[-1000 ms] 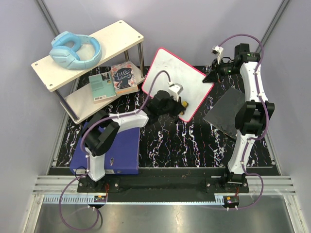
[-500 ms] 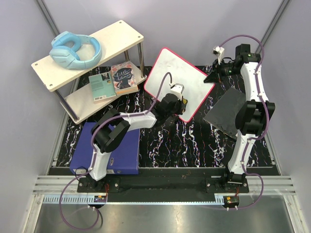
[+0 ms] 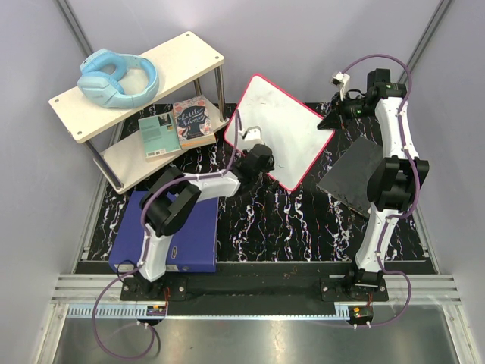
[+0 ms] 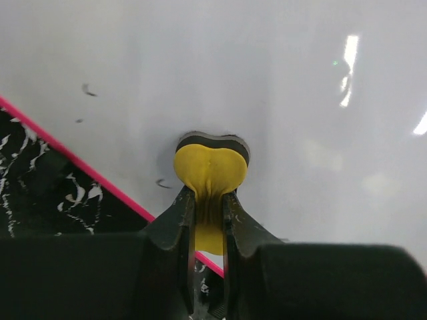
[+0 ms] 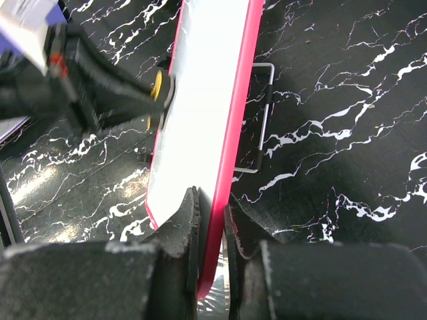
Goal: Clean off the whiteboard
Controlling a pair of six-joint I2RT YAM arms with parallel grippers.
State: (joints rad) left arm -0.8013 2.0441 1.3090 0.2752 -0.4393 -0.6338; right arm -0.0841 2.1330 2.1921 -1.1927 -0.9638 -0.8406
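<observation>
The whiteboard (image 3: 284,129) is white with a red-pink frame and stands tilted on a wire stand at the back middle. My right gripper (image 3: 330,120) is shut on its right corner; the wrist view shows the frame (image 5: 230,167) pinched between the fingers. My left gripper (image 3: 258,158) is shut on a small yellow eraser (image 4: 210,167) with a dark pad, pressed on the board's face (image 4: 267,87) near its lower left edge. A few small dark marks (image 4: 88,90) remain on the board.
A dark grey cloth (image 3: 350,176) lies right of the board. A blue-purple binder (image 3: 186,235) lies front left. A two-level shelf (image 3: 144,83) at back left holds blue headphones (image 3: 117,80) and two books (image 3: 178,125). The wire stand (image 5: 263,120) sits behind the board.
My left gripper has slid the eraser leftward across the board, from near its bottom corner along its lower left edge. The right gripper has kept hold of the corner.
</observation>
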